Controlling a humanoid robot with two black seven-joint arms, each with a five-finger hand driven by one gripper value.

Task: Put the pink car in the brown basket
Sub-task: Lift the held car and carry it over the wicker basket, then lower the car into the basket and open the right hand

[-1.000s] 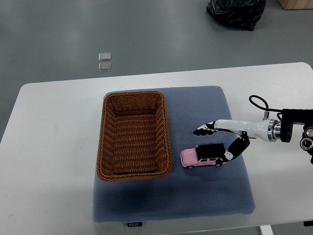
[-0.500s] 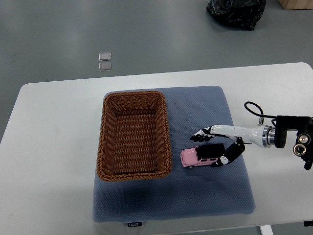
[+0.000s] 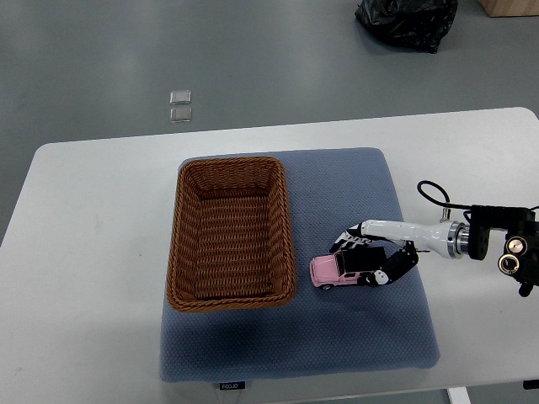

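Note:
The pink car [image 3: 328, 270], with a black roof, lies on the blue-grey mat [image 3: 354, 337] just right of the brown wicker basket [image 3: 231, 233]. My right hand [image 3: 369, 257] comes in from the right edge. Its fingers [image 3: 348, 241] reach over the far side of the car and its thumb [image 3: 389, 269] presses the car's near rear corner. The hand is closed around the rear of the car, which still rests on the mat. The basket holds nothing. The left arm is out of view.
The mat lies on a white table [image 3: 84, 252]. A black cable [image 3: 434, 195] loops above my right wrist. On the grey floor beyond the table are a black bag [image 3: 406, 21] and two small clear tiles [image 3: 180, 106].
My right hand has come down and moved left onto the car. Its fingers have closed from a wide spread onto the car's rear. The car has barely moved.

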